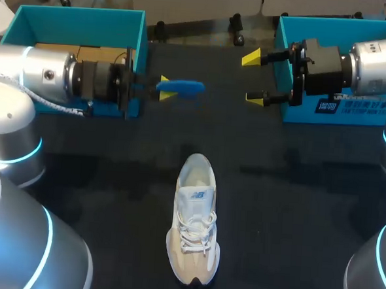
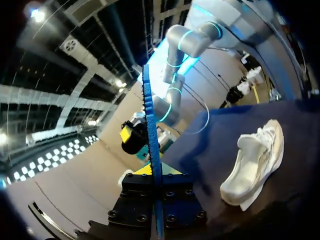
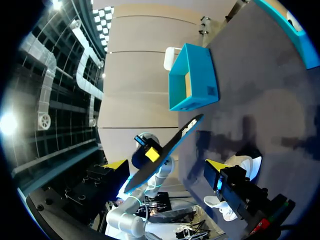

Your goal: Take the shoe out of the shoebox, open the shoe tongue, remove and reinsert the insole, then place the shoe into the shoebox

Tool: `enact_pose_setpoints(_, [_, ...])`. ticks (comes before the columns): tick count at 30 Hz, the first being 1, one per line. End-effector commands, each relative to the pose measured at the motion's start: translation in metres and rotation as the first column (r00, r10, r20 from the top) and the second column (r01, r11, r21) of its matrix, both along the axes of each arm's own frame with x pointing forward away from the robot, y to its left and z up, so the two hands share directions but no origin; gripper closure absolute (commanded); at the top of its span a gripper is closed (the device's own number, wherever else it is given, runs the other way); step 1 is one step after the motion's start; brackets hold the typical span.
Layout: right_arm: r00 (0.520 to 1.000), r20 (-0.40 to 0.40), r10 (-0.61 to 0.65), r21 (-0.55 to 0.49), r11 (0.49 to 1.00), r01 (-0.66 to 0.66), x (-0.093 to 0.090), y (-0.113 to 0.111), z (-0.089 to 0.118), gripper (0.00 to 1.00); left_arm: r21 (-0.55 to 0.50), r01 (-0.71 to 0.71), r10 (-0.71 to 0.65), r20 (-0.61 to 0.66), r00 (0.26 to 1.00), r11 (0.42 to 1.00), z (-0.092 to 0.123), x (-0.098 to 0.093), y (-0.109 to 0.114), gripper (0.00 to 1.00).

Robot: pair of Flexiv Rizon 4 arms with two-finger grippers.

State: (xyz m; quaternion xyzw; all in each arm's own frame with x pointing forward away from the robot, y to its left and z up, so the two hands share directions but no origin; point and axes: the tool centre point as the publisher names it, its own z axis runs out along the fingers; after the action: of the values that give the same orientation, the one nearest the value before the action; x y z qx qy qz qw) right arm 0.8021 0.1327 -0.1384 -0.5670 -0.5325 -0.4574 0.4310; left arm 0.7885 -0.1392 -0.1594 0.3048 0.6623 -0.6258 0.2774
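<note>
A white and beige shoe (image 1: 193, 226) lies on the black table (image 1: 295, 190) near the front middle, toe toward me; the left wrist view shows it (image 2: 255, 162) beside and below the gripper. My left gripper (image 1: 165, 88) hovers just right of the left box, shut on one end of a blue insole (image 1: 181, 87), which juts out toward the right. In the left wrist view the insole (image 2: 151, 135) stands edge-on between the fingers. My right gripper (image 1: 253, 77) hangs open and empty beside the right box, facing the insole (image 3: 170, 145).
Two open teal shoeboxes stand at the back of the table: one at the left (image 1: 76, 16) behind my left arm, one at the right (image 1: 331, 23) behind my right wrist. The left box (image 3: 192, 77) also shows beyond the insole.
</note>
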Motion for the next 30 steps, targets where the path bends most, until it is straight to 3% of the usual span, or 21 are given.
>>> enact_pose_setpoints(1, [1.0,-0.001,-0.002,-0.003,1.0,0.002,0.0,0.002,0.0,0.0,-0.004,-0.023,0.022,0.473,0.881,1.0,-0.007,0.003,-0.007,1.0])
enact_pose_setpoints(5, [1.0,-0.001,-0.002,-0.003,1.0,0.002,0.0,0.002,0.0,0.0,-0.003,-0.012,0.012,0.545,0.838,1.0,-0.006,0.007,-0.009,1.0])
enact_pose_setpoints(7, [1.0,-0.001,-0.002,-0.003,1.0,0.002,0.0,0.002,0.0,0.0,-0.028,-0.06,0.064,0.635,0.77,0.998,-0.006,0.012,-0.012,1.0])
enact_pose_setpoints(22, [1.0,-0.001,-0.002,-0.003,1.0,0.002,0.0,0.002,0.0,0.0,-0.028,-0.06,0.064,0.635,0.77,0.998,-0.006,0.012,-0.012,1.0])
enact_pose_setpoints(30, [1.0,-0.001,-0.002,-0.003,1.0,0.002,0.0,0.002,0.0,0.0,-0.026,-0.06,0.06,0.735,0.675,0.998,-0.006,0.014,-0.022,1.0])
